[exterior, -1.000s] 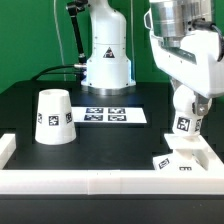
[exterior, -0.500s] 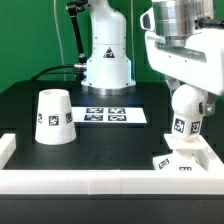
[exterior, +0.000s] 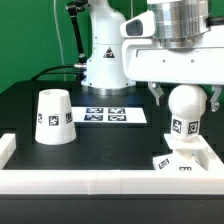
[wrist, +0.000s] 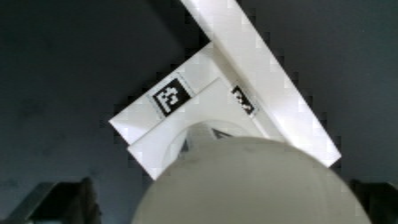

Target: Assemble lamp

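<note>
The lamp bulb (exterior: 185, 103) stands upright with its tagged neck in the blocky base (exterior: 178, 161), at the exterior view's right by the front corner. My gripper (exterior: 184, 97) hangs straight over it, open, with one finger on each side of the ball and a gap to it. In the wrist view the ball of the bulb (wrist: 240, 185) fills the foreground between my dark fingers (wrist: 63, 203), and the tagged base (wrist: 187, 100) lies beyond it. The cone-shaped shade (exterior: 53, 117) stands alone at the exterior view's left.
The marker board (exterior: 112, 115) lies flat mid-table. White border rails run along the front (exterior: 90, 181) and the left corner (exterior: 7, 148); one rail (wrist: 267, 55) passes beside the base. The arm's white pedestal (exterior: 107, 60) stands at the back.
My hand has twisted from angled to square-on above the bulb. The bulb still stands upright on the base, and my fingers now stand apart from it.
</note>
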Controlling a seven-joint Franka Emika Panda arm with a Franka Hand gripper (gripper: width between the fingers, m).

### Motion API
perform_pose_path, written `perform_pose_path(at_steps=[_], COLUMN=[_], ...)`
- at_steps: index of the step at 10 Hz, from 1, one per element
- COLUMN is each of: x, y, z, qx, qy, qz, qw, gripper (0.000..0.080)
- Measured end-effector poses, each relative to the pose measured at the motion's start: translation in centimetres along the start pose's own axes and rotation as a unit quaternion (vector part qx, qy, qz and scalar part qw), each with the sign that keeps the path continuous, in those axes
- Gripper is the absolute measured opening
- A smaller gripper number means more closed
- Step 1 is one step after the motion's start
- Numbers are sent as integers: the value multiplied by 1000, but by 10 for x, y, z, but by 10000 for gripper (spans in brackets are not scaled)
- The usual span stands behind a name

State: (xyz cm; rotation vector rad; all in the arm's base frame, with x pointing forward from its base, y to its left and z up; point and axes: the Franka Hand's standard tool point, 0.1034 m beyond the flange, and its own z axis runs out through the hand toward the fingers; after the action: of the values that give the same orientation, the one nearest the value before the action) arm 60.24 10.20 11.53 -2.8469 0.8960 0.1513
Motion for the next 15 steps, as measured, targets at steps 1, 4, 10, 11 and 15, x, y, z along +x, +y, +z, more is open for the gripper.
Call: perform_pose_path(at_steps=[1, 4, 10, 11, 15], x=[0, 1, 4, 4, 7], y=[0, 0, -11, -11, -10], z=[0, 0, -2, -2, -2], qx=[0, -26, -50, -53, -63], qy=[0, 13, 28, 21, 6], qz=[-45, -211, -507, -537, -646], qw=[999, 977, 860, 841, 761], gripper=[698, 698, 698, 698, 698])
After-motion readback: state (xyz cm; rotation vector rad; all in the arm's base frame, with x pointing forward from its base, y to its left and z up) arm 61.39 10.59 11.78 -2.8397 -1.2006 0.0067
